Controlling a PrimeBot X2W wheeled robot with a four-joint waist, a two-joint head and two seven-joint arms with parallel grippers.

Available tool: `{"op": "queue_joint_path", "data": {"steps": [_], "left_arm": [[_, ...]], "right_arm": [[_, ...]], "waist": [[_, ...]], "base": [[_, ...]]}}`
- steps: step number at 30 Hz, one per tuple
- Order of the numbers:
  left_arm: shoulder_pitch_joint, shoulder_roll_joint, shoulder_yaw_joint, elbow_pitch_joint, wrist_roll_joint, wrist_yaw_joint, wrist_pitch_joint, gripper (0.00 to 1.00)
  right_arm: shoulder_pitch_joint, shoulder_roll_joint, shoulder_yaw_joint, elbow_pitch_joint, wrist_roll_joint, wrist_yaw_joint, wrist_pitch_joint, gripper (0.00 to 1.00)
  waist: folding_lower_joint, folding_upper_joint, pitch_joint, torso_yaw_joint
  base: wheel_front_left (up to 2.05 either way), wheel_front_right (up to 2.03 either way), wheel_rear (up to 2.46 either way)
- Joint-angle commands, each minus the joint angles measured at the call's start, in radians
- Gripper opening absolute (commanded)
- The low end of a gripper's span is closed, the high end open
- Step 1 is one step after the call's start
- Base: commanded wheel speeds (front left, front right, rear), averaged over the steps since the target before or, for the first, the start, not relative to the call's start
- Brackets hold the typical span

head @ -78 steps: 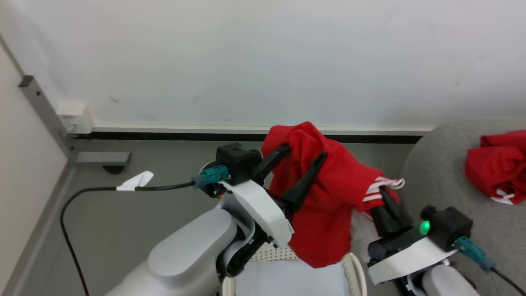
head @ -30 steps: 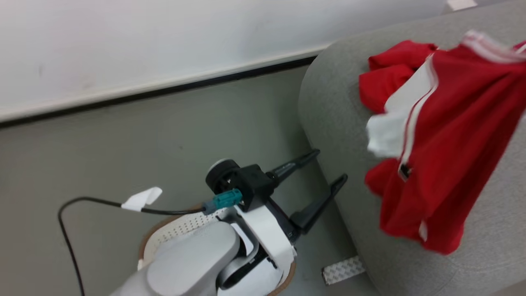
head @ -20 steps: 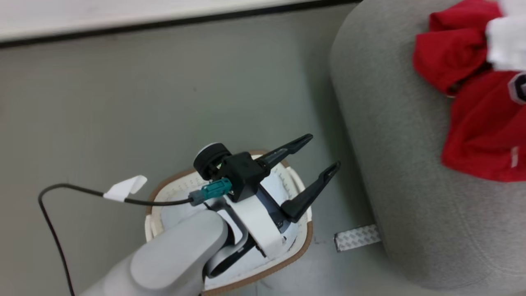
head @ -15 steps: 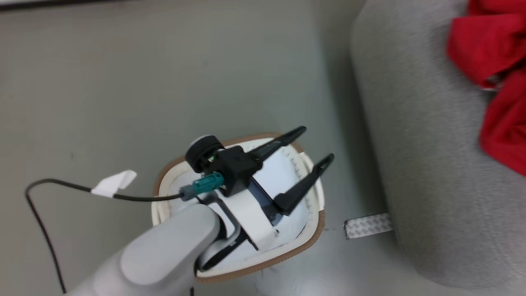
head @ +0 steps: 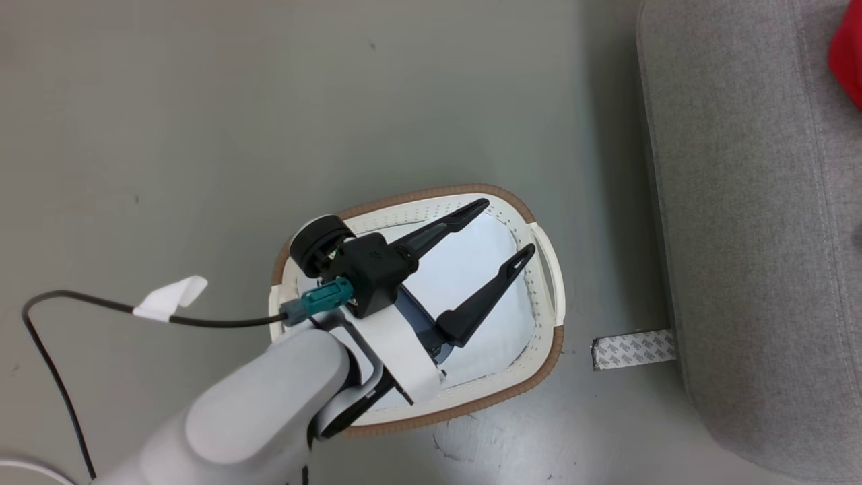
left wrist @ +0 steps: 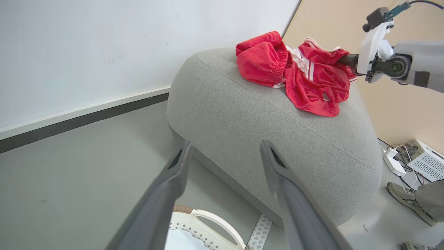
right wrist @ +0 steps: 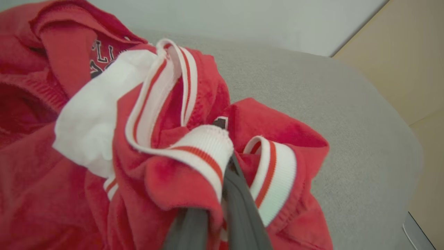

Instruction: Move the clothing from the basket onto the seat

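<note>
- At the lower centre of the head view, the left gripper (head: 506,226) is being held over the basket (head: 551,276), its two dark fingers being spread wide with nothing gripped between them
- The basket is being shown standing on the grey floor (head: 202,121) just left of the seat (head: 741,236), with a strip of patterned tape (head: 634,348) lying between the two
- At the upper right edge of that view, a sliver of the clothing (head: 850,60) is being seen on the seat
- In the upper right of the left wrist view, the clothing is being shown heaped on top of the seat, and the right gripper (left wrist: 347,59) is being held at the heap's right side, its fingers buried in the fabric
- At the bottom centre of the right wrist view, that gripper's jaws are being pressed nearly together on a red fold with white striped trim
- At the lower right of the left wrist view, a person's shoe (left wrist: 406,199) is being seen on the floor
</note>
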Motion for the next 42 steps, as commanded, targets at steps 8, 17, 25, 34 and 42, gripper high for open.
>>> {"op": "queue_joint_path", "data": {"steps": [8,17,25,34,42], "left_arm": [[0.012,-0.005,0.000,0.024,-0.013,0.002,-0.014,1.00],[0.092,-0.036,0.025,0.079,-0.054,0.014,-0.044,1.00],[0.192,-0.039,0.104,0.096,-0.093,0.044,-0.053,1.00],[0.342,-0.010,0.324,0.045,-0.106,0.112,-0.053,1.00],[0.498,0.000,0.553,0.023,-0.099,0.152,-0.053,1.00]], "right_arm": [[-0.001,0.007,0.099,-0.008,0.065,-0.003,0.140,1.00],[0.091,-0.033,0.235,-0.118,0.165,-0.003,0.398,1.00],[0.174,-0.086,0.324,-0.324,0.221,-0.003,0.489,1.00],[0.241,-0.091,0.376,-0.520,0.286,-0.003,0.373,1.00],[0.274,0.044,0.387,-0.573,0.221,-0.003,0.050,1.00]], "waist": [[-0.0001,0.0000,-0.049,-0.010],[-0.0001,0.0000,-0.230,-0.014],[-0.0001,0.0000,-0.387,0.000],[-0.0001,0.0000,-0.528,0.056],[-0.0001,0.0000,-0.601,0.100]], "base": [[0.00,0.00,0.00],[0.00,0.00,0.00],[0.00,0.00,0.00],[0.00,0.00,0.00],[0.00,0.00,0.00]]}}
